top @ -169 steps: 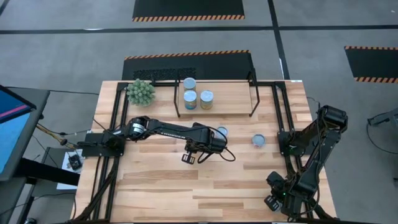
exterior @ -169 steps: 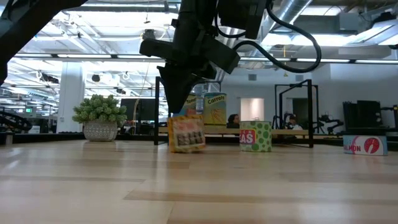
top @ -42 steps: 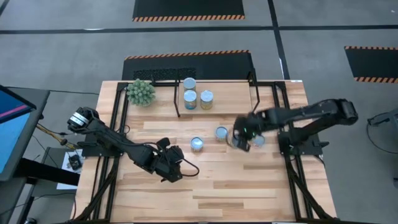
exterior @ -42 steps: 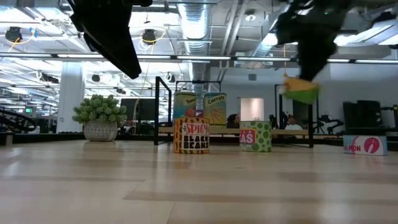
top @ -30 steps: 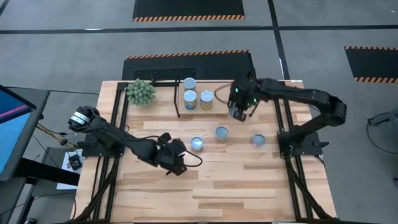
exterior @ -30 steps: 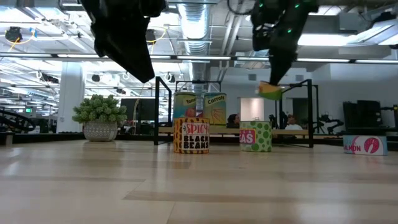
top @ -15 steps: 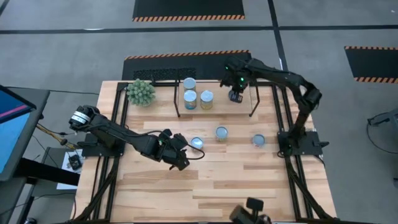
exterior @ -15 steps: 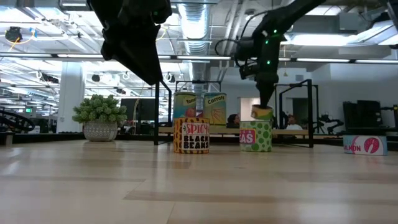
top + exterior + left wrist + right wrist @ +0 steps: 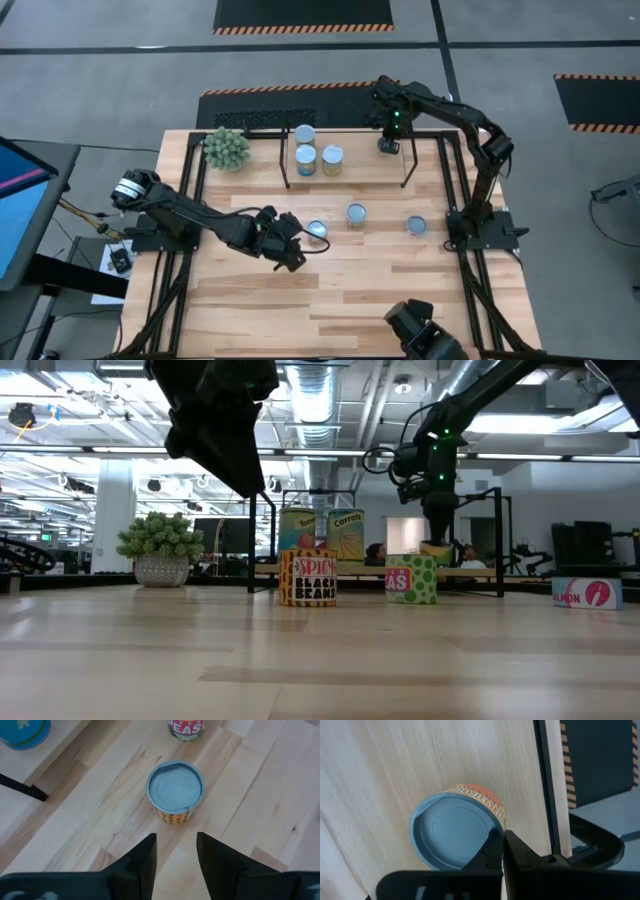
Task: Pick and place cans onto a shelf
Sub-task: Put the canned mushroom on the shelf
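Observation:
My right gripper (image 9: 388,141) reaches over the right part of the shelf (image 9: 365,165) and is shut on a can (image 9: 455,837) with a blue-silver top and an orange-yellow label. Three other cans (image 9: 305,158) stand on the shelf's left part. My left gripper (image 9: 175,855) is open, well above the table, just short of the black beans can (image 9: 175,787), which stands on its base. A peas can (image 9: 356,213) and another can (image 9: 416,226) stand on the table farther right. My right gripper pinches the can's top rim (image 9: 492,820) between its two fingers, which lie close together at one side of the lid. The fingers come from above, pointing down. The can is tilted, down at the shelf board (image 9: 395,770); whether it rests there I cannot tell.
A green spiky plant (image 9: 226,148) stands at the far left. The black shelf rails (image 9: 547,780) run close beside the held can. A dark object (image 9: 425,335) shows at the table's near edge. Bare wood lies in the table's near half.
My right gripper has come from the table's near right corner toward the far edge and brought the can up to the shelf's right part, still shut on it. My left gripper has edged away from the black beans can, opening wider.

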Robot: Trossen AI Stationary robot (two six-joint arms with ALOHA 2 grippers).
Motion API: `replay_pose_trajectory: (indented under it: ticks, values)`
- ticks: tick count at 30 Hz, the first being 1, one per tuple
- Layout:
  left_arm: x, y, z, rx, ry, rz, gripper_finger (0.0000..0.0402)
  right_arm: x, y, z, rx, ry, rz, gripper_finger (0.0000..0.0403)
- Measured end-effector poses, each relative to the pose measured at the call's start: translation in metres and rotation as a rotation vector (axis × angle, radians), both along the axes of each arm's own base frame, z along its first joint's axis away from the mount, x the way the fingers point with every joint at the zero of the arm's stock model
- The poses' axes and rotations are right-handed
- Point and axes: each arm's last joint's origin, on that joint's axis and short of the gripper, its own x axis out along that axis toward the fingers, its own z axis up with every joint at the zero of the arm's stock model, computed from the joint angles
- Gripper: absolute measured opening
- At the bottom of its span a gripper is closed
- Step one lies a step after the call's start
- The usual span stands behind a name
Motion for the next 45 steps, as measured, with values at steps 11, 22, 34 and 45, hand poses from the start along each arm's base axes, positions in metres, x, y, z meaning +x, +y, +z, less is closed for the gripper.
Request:
replay_pose_trajectory:
  ticks: [11, 22, 34, 45]
  values:
    - [0.0034, 0.0077, 0.0002, -0.031, -0.005, 0.015, 0.0128, 0.0035, 0.0016, 0.0002, -0.010, -0.006, 0.026, 0.0051]
    - [0.0063, 0.0064, 0.0017, -0.037, -0.036, 0.005, 0.0128, 0.0059, 0.0022, 0.0004, -0.019, -0.013, 0.034, 0.0057]
    - [0.0061, 0.0053, 0.0012, -0.074, -0.024, -0.014, 0.0128, 0.0064, 0.0016, 0.0006, -0.025, -0.018, 0.031, 0.0057]
    - [0.0061, 0.0052, 0.0012, -0.073, -0.023, -0.015, 0.0128, 0.0065, 0.0017, 0.0007, -0.025, -0.019, 0.032, 0.0057]
